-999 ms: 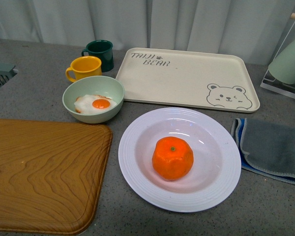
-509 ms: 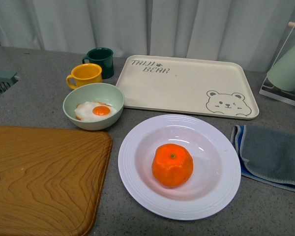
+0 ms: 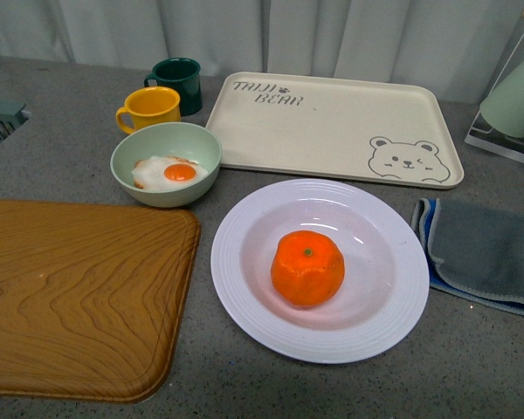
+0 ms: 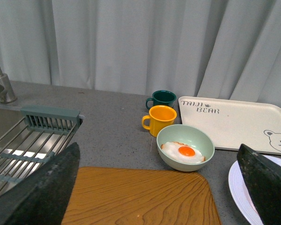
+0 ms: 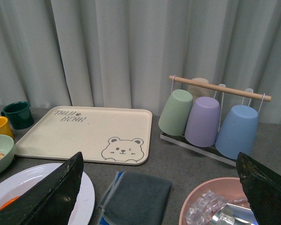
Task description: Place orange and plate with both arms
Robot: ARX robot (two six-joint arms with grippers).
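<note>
The orange (image 3: 307, 269) sits in the well of the large white ribbed plate (image 3: 244, 301) at the table's front centre. Neither arm shows in the front view. My left gripper (image 4: 158, 154) is open and empty, held high over the wooden tray, with the plate's rim (image 4: 236, 187) beside one finger (image 4: 267, 187). My right gripper (image 5: 159, 157) is open and empty, held high over the grey cloth. The plate's rim (image 5: 86, 192) and a sliver of the orange (image 5: 9, 202) show beside one finger (image 5: 51, 197).
A wooden tray (image 3: 79, 297) lies left of the plate, a bear-printed beige tray (image 3: 332, 122) behind it, a grey cloth (image 3: 480, 253) to its right. A green bowl with fried egg (image 3: 166, 163), yellow mug (image 3: 151, 109), green mug (image 3: 178, 85), cup rack (image 5: 210, 117), pink bowl (image 5: 215, 201) and sink rack (image 4: 33, 140) stand around.
The front view has shifted a little, down and then back up. The orange stays in the plate, and nothing on the table has moved.
</note>
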